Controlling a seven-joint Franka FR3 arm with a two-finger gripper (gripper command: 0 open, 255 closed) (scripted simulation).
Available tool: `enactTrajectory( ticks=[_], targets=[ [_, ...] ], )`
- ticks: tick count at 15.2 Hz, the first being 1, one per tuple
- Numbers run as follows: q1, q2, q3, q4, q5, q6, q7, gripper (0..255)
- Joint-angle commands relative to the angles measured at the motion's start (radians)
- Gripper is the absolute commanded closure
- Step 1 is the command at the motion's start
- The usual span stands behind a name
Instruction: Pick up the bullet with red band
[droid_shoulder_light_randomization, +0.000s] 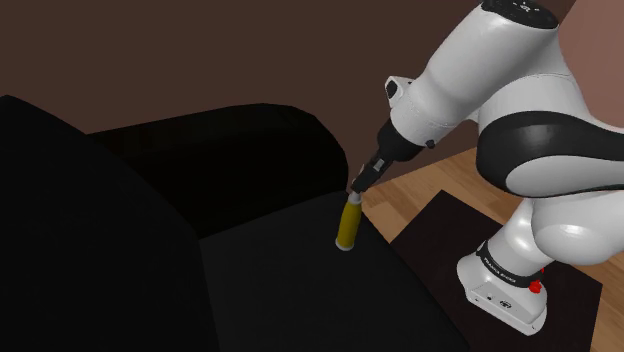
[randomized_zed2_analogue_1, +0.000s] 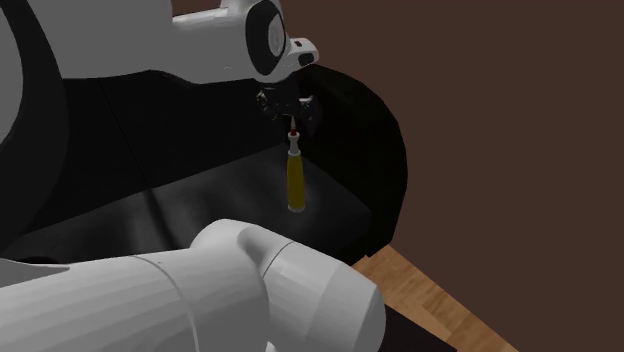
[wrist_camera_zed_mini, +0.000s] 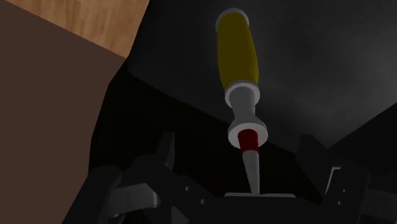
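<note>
Your white arm came in from the shoulder view's right and bent down toward the middle of the picture, ending in the black gripper. Below it lay a broad black surface, with a taller rounded black bulk behind it and a plain brown wall beyond that.

The bullet stood on its flat base on the black surface, close to the edge that met the wood floor. A dark mat lay on that floor under the arm's base. The bullet had a yellow body with a pale rim at the foot.

In the second exterior view, the bullet stood in the middle of the surface. Its red band sat just under the gripper, and a large white part of the arm crossed the foreground.

The wrist view looked down the bullet from its point. You could see the yellow body, then a pale neck, then the red band, then a pale pointed tip nearest the camera. The gripper was spread wide around that tip. Its fingers stood apart, one on each side of the bullet's upper end. Neither finger touched the bullet, so it was between them but not held.
</note>
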Motion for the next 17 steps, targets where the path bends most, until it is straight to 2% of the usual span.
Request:
enactTrajectory(
  ticks=[1,7,8,17],
  targets=[
    [0.003,0.007,0.016,-0.019,0.006,0.029,0.01,0],
    [0.007,0.027,0.04,-0.067,0.019,0.097,0.018,0],
    [0.006,0.031,0.043,-0.066,0.019,0.099,0.02,255],
    [0.007,0.027,0.04,-0.067,0.019,0.097,0.018,255]
  ],
)
